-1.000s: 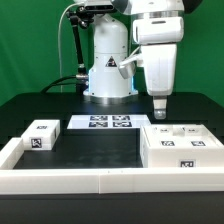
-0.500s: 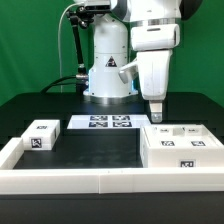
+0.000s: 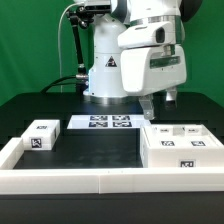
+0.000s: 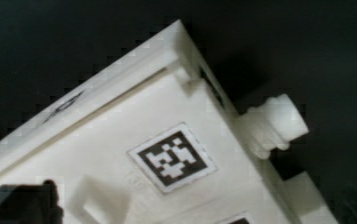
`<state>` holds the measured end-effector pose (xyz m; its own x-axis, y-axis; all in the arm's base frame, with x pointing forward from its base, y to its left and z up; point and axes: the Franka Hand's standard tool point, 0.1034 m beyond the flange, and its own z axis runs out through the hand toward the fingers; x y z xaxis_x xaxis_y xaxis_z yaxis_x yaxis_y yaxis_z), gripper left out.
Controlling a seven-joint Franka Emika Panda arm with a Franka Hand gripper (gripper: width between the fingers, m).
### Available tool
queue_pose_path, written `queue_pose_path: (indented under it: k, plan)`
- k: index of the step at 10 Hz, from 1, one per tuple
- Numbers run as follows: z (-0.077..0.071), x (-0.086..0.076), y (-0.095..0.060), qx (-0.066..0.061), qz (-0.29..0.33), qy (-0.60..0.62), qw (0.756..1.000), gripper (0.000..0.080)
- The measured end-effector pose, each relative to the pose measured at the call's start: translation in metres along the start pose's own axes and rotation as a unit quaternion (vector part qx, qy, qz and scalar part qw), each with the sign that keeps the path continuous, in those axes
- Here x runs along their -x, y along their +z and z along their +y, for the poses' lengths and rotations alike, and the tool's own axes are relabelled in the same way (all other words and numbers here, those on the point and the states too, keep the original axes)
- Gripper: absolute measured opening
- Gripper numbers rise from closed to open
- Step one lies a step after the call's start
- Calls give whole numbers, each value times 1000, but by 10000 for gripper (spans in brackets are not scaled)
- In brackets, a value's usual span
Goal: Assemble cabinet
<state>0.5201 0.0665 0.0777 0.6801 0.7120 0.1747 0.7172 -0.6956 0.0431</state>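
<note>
The cabinet body looks like matt white plastic, smooth and without shine; the small block has the same dull white finish; the round peg on the body's side is ridged white plastic; a tag on the body looks printed, flat black on white, not glossy (it is a little blurred in the wrist view); the table is black and matt, perhaps cloth, I cannot tell; the border wall is matt white; the marker board is thin, white and paper-like; the arm has a smooth white shell, slightly glossy.
</note>
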Motion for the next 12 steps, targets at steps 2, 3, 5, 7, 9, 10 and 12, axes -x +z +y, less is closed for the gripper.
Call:
queue_pose_path:
  k: [2, 3, 5, 7, 9, 10, 12]
  plan:
    - [-4, 1, 2, -3, 4, 63, 998, 796]
    - [-4, 1, 2, -5, 5, 92, 996, 796]
    - [-6, 0, 2, -9, 6, 160, 987, 796]
    - [-19, -4, 1, -13, 1, 277, 961, 796]
    - [-47, -5, 4, -7, -6, 384, 923, 796]
    - [-51, -5, 5, -2, -10, 400, 916, 796]
    - [-51, -3, 6, 7, -13, 408, 913, 796]
